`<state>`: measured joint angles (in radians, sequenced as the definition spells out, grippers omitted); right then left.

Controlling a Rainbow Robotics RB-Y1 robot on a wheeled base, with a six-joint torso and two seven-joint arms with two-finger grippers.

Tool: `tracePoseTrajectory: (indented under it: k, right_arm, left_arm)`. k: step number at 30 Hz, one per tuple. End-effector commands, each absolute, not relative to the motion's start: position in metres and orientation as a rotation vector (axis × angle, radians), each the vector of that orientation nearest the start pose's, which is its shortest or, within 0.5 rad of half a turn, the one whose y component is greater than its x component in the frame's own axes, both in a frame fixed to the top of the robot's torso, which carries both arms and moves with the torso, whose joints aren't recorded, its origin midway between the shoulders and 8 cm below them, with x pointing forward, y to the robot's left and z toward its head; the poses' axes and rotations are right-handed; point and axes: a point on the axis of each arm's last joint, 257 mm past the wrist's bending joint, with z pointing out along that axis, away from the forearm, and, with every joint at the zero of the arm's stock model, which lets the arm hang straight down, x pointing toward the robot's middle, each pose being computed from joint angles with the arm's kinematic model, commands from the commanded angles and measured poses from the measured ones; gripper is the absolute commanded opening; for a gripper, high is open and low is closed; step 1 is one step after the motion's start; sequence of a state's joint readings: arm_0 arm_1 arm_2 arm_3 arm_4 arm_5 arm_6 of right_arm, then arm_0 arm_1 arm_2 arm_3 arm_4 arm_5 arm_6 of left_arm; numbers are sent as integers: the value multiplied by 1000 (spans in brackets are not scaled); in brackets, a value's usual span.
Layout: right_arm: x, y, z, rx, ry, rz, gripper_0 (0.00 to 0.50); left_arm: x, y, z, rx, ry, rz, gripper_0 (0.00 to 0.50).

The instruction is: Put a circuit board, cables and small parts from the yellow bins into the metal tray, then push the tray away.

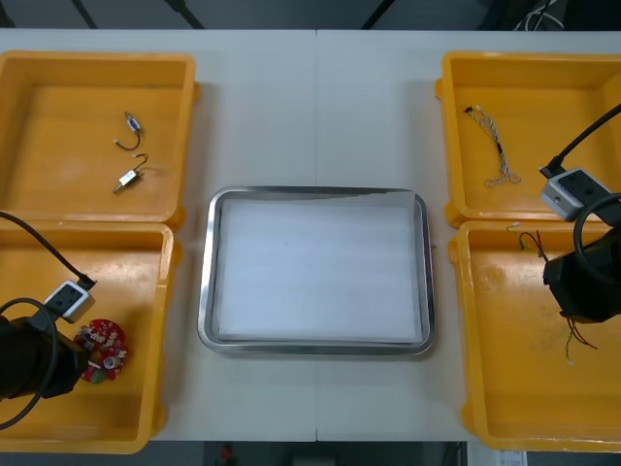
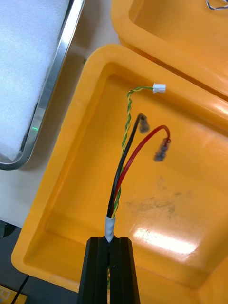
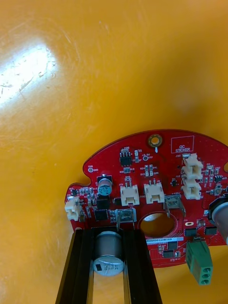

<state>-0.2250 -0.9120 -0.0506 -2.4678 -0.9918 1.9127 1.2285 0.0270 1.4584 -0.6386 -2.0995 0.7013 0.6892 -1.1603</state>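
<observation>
the left gripper (image 3: 108, 235) is down inside the yellow bin (image 1: 160, 330) at the near left corner of the table (image 1: 320, 126). its black fingers (image 3: 80, 270) stand apart and press on either side of a silver cylinder (image 3: 108, 254) mounted on the round red circuit board (image 3: 156, 190), so the jaws are clamped on the board by that part. the board lies on the bin floor, close to the bin's middle, and its white sockets and a green terminal block face up.

the right gripper (image 2: 110, 242) is over the yellow bin (image 1: 514, 379) at the near right corner of the table. its jaws are closed tight on the taped middle of a cable bundle (image 2: 124, 161). a black wire, a red wire and a twisted yellow-green pair with a white plug fan out from the fingertips above the orange floor of the bin.

the metal tray (image 1: 206, 282) sits at the middle of the table between the bins. it is white inside with a shiny rim, and nothing lies in it.

the bin (image 1: 58, 126) at the far left corner holds two small metal parts (image 1: 129, 177), apart from each other near its middle. the bin (image 1: 543, 87) at the far right corner holds a thin twisted cable (image 1: 495, 146), lying loose toward its near side.
</observation>
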Motion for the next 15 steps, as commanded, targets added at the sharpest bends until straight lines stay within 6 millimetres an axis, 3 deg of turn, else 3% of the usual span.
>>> tracePoseTrajectory:
  k: [1,7,15]
  right_arm:
    - [338,-275,-133,-708,2546,-152,0]
    - [336,-271,-130,-726,2529,-156,0]
    - [337,-272,-129,-721,2525,-161,0]
  left_arm:
    - [343,383,-300,768,2525,192,0]
    - [350,392,-266,712,2567,235,0]
    - [360,381,-213,616,2612,238,0]
